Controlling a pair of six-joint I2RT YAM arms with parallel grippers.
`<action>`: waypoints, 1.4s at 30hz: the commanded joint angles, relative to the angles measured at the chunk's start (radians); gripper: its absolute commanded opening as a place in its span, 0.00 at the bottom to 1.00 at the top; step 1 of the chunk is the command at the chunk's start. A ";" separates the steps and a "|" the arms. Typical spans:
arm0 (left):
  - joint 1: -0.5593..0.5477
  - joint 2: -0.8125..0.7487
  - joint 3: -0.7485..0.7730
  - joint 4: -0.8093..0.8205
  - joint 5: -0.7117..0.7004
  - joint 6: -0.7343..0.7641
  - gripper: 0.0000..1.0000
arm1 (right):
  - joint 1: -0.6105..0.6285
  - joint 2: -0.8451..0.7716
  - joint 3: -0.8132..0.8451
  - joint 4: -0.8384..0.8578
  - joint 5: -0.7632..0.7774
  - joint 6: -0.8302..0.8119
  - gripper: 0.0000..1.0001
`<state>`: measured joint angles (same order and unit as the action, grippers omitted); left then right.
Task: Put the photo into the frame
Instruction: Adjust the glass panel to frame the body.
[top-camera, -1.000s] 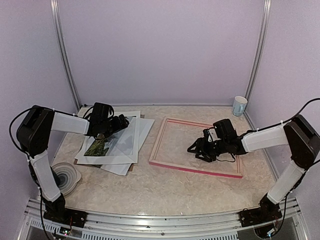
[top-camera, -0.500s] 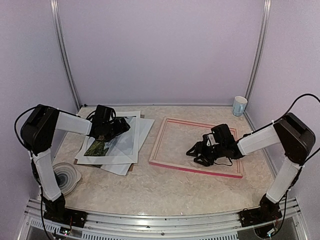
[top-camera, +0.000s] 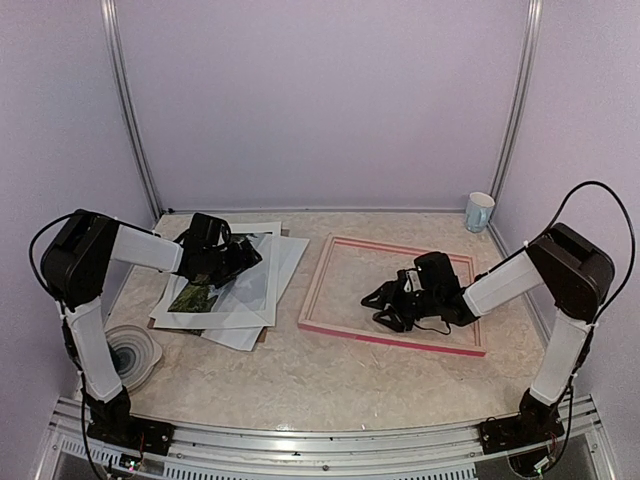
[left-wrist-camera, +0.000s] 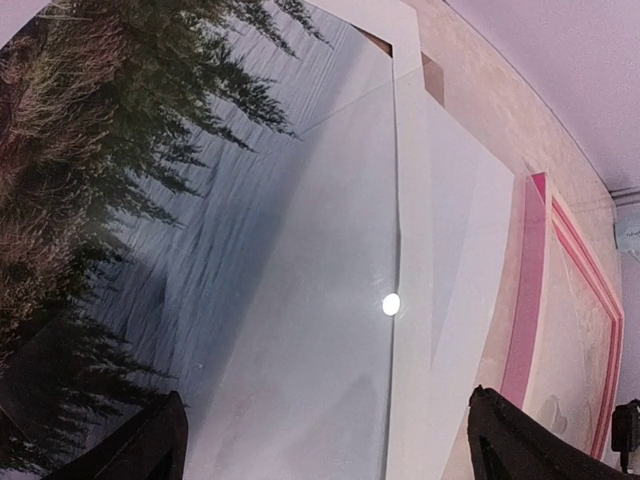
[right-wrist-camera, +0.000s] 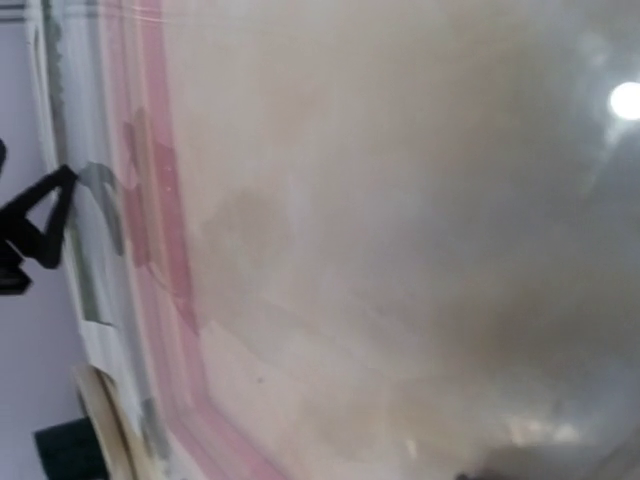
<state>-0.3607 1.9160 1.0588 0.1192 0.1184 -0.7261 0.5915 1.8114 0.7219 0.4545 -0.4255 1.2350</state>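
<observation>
Left claw (left-wrist-camera: 328, 448) spread wide, nothing held, low over photo (left-wrist-camera: 150, 200); likely lining up pick. Photo lies on white sheets (top-camera: 290, 255), left of frame (top-camera: 390, 338). Right claw (top-camera: 380, 305) low inside frame opening, maybe steadying it; about half open.

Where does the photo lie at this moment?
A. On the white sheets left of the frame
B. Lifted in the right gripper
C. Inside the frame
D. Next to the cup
A: the photo lies flat on the white sheets under the open left gripper, and the frame to its right has no print in it.
</observation>
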 joint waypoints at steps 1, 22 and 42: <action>-0.005 0.000 -0.005 0.020 0.037 -0.018 0.96 | 0.013 0.023 0.007 0.125 -0.003 0.084 0.55; -0.026 -0.013 0.004 0.020 0.090 -0.037 0.96 | 0.013 0.003 0.000 0.255 0.095 0.107 0.11; 0.009 -0.062 0.009 0.010 0.073 -0.024 0.96 | -0.222 -0.083 0.182 -0.341 -0.137 -0.371 0.05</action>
<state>-0.3592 1.8843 1.0588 0.1223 0.2008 -0.7586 0.4274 1.7752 0.8299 0.3420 -0.4976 1.0744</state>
